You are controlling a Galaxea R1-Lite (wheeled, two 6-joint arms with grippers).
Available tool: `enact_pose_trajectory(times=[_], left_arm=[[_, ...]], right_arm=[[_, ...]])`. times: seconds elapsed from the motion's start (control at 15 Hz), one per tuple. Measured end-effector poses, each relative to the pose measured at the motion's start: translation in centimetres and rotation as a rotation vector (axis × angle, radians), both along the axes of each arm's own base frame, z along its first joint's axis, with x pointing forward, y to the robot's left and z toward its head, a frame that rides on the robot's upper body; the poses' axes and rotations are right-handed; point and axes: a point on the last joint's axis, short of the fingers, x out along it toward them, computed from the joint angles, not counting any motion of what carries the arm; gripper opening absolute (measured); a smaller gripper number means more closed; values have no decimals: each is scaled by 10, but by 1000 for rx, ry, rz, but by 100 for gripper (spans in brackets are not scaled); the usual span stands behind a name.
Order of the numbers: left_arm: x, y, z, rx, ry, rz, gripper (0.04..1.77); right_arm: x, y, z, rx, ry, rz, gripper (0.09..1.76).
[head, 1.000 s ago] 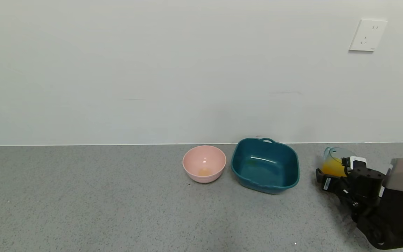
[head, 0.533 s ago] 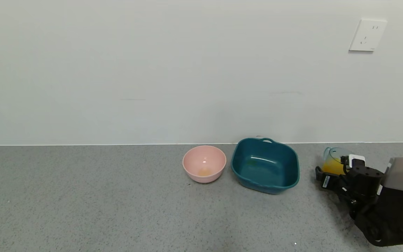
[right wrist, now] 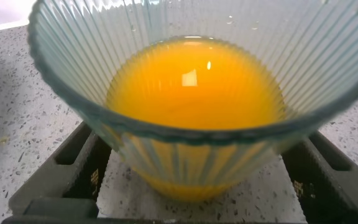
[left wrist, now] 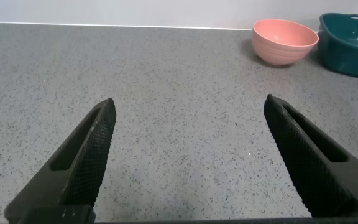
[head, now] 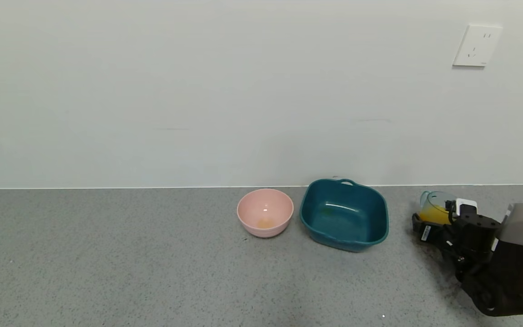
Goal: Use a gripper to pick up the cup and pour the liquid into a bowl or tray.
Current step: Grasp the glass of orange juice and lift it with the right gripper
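Observation:
The pale blue-green cup (head: pixel 435 200) stands on the grey counter at the far right, about half full of orange liquid (head: pixel 431 213). My right gripper (head: pixel 439 219) is open and reaches around the cup, one black finger on each side of its lower body. In the right wrist view the ribbed cup (right wrist: pixel 194 158) fills the picture, with the liquid (right wrist: pixel 194 84) inside and a finger (right wrist: pixel 82 165) beside it. The dark teal tub (head: pixel 334 238) sits left of the cup. My left gripper (left wrist: pixel 188 112) is open and empty over bare counter, out of the head view.
A round pink bowl (head: pixel 265 225) with a little orange residue stands just left of the teal tub; both show far off in the left wrist view, bowl (left wrist: pixel 284 43) and tub (left wrist: pixel 350 46). The wall runs close behind them, with a socket (head: pixel 477 45) above the cup.
My right gripper has crept forward, so its fingers reach farther along the cup's sides. The cup, tub and bowl have not moved.

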Motion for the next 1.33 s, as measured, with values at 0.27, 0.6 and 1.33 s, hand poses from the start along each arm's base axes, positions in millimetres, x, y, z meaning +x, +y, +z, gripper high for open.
enact_pose_trajectory(times=[0.27, 0.6, 1.33], left_arm=[[0, 0, 0, 0, 0, 0, 172], [0, 0, 0, 0, 0, 0, 172], [0, 0, 0, 0, 0, 0, 172]], right_arm=[[3, 0, -2, 1, -2, -1, 171], [6, -1, -5, 2, -4, -1, 171], [15, -4, -7, 1, -16, -6, 171]])
